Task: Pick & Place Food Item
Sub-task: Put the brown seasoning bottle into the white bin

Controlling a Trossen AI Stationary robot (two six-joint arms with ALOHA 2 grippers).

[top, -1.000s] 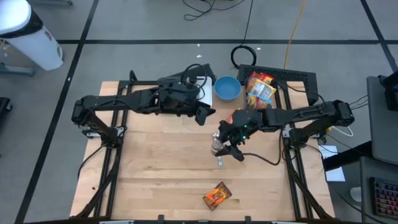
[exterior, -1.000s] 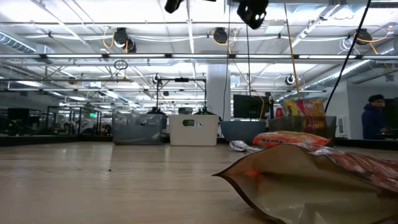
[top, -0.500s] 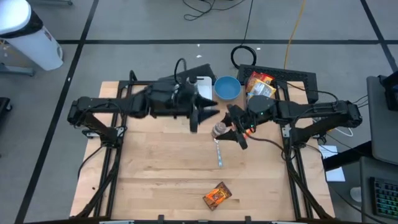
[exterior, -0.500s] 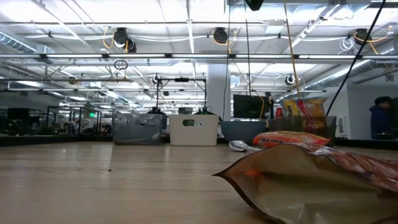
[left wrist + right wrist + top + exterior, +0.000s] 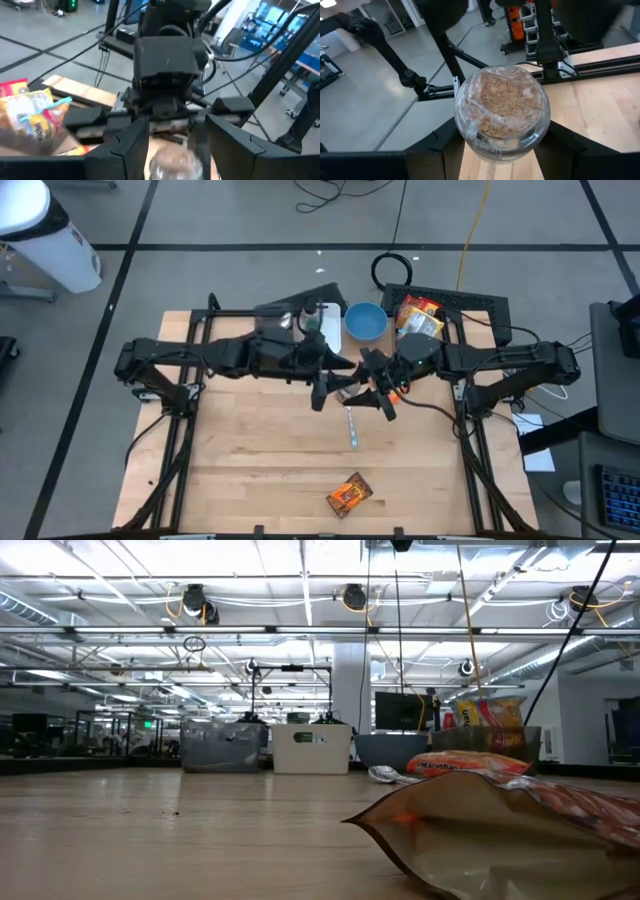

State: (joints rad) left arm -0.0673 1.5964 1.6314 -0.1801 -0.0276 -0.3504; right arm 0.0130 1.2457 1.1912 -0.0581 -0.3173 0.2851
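A clear round glass jar with a brown cork lid is held above the table's middle point(image 5: 346, 390). My right gripper point(image 5: 360, 387) is shut on it, reaching in from the table's right. My left gripper point(image 5: 328, 387) is open and comes from the left. Its two fingers point(image 5: 134, 146) are above the jar point(image 5: 175, 162); whether they touch it, I cannot tell. Both grippers are above the low view's picture. My right gripper pinches the jar's glass wall point(image 5: 465, 131) between its two fingers point(image 5: 445, 147), one on each side. The fingers come roughly level from the table's right. The jar is lifted clear of the table, its cork lid up.
A metal spoon point(image 5: 352, 427) lies on the wood below the grippers. An orange snack pouch point(image 5: 349, 494) lies near the front edge, large in the low view point(image 5: 500, 830). A blue bowl point(image 5: 366, 321), a white container point(image 5: 322, 320) and snack bags point(image 5: 418, 318) stand at the back.
My right gripper has lifted the jar off the table beside the spoon and carried it up and toward the far edge. My left gripper has swung toward the jar and now has its open fingers just above it. The spoon has stayed in place.
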